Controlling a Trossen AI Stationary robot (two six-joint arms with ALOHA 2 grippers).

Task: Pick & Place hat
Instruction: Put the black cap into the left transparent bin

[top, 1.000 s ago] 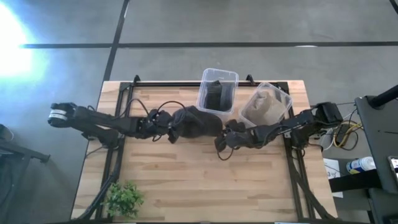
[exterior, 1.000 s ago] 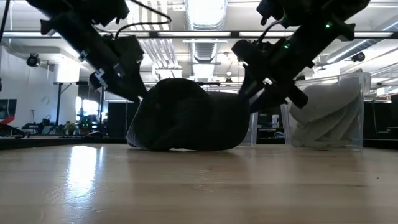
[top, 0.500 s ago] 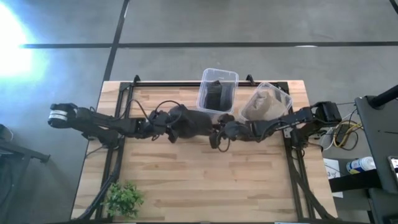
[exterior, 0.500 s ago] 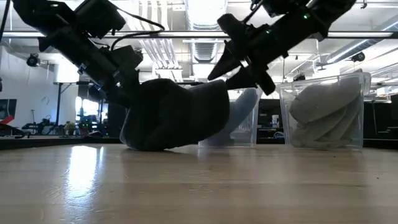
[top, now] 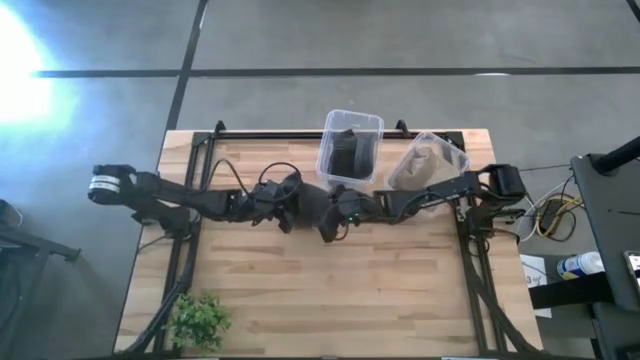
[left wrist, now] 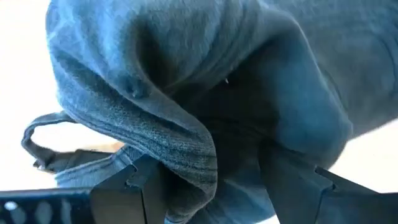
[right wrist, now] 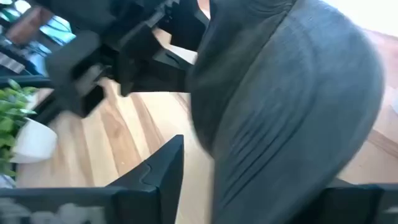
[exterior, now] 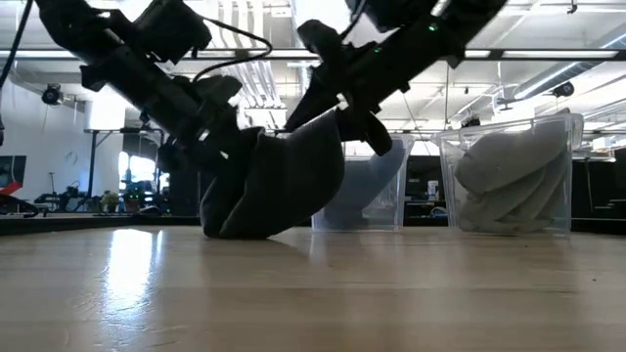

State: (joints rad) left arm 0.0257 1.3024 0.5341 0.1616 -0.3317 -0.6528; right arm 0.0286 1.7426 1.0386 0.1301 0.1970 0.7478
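Note:
The dark grey hat [top: 312, 203] [exterior: 279, 181] is bunched into an upright heap near the table's middle, with its lower end on the wood. My left gripper [top: 287, 200] [left wrist: 217, 186] comes in from the table's left and is half open at the hat's left side. My right gripper [top: 335, 212] [right wrist: 249, 193] reaches over from the right and is closing on the hat's raised right side. My left gripper has a thick fold of the hat [left wrist: 199, 155] between its two fingers [left wrist: 134, 183], slanting down from the table's left. That side of the hat stays low, close to the table. My right gripper has the hat's upper right part [exterior: 328, 122] between its two fingers [right wrist: 155, 174], slanting down from the right. That part is lifted and the cloth hangs below it to the table [exterior: 245, 230].
Two clear bins stand at the far edge: one holds dark hats [top: 350, 145], the other light ones [top: 428, 165] [exterior: 509, 176]. A small potted plant [top: 200, 318] sits at the near left corner. Bare wood lies toward the near edge.
My right gripper has moved toward the table's left and upward, taking the hat's right side with it. The hat, earlier a wide low mound, is now pushed together into a taller, narrower heap; its left side has stayed down by my left gripper.

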